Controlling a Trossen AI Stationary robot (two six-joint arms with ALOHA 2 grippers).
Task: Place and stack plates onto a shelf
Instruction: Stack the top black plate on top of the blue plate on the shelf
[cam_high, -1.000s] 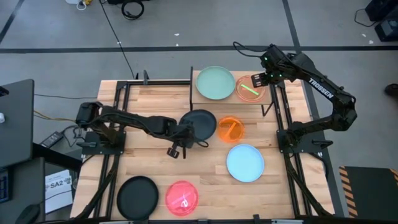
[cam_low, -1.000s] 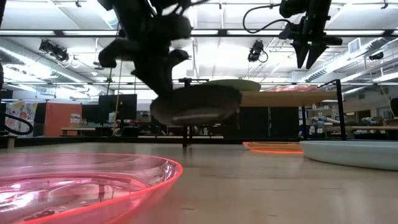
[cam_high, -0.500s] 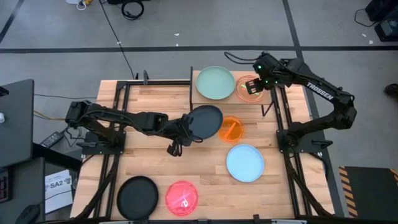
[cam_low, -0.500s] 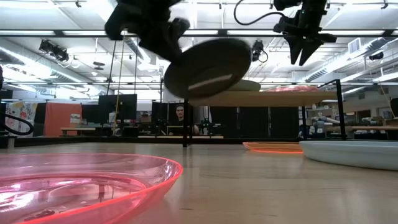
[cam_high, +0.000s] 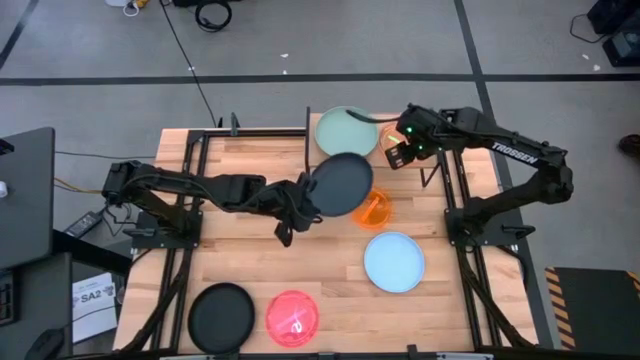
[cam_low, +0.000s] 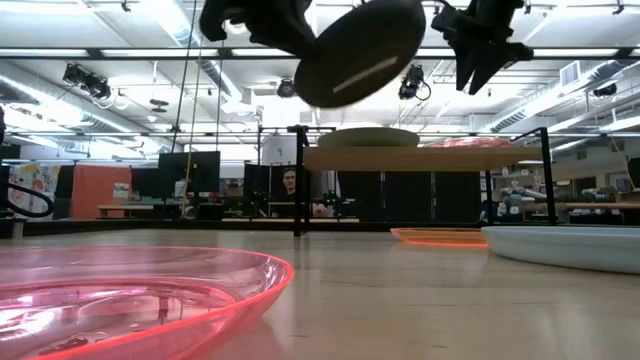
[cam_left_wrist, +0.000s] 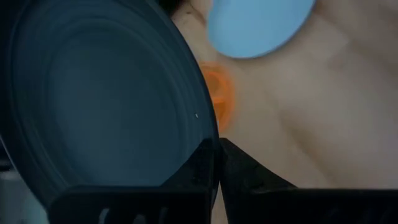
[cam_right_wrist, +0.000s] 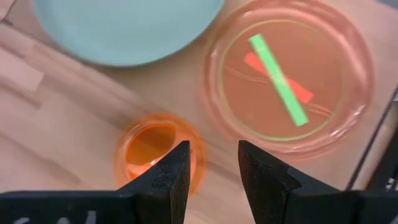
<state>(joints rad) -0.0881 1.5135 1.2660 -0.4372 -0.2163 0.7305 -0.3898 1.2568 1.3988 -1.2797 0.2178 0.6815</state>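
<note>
**A Big Grey Room With Bright Lights**

The smooth grey concrete floor (cam_high: 300, 50) has dark lines across it. A black coiled cable (cam_high: 212, 14) lies there. Long white ceiling lights (cam_low: 120, 40) shine overhead. An orange wall panel (cam_low: 99, 188) stands far back.

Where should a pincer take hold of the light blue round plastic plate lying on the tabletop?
At its thin raised rim, coming down from above with one finger inside and one outside. The light blue round plastic plate lies flat and alone, its far edge nearest the free right pincer.
</note>
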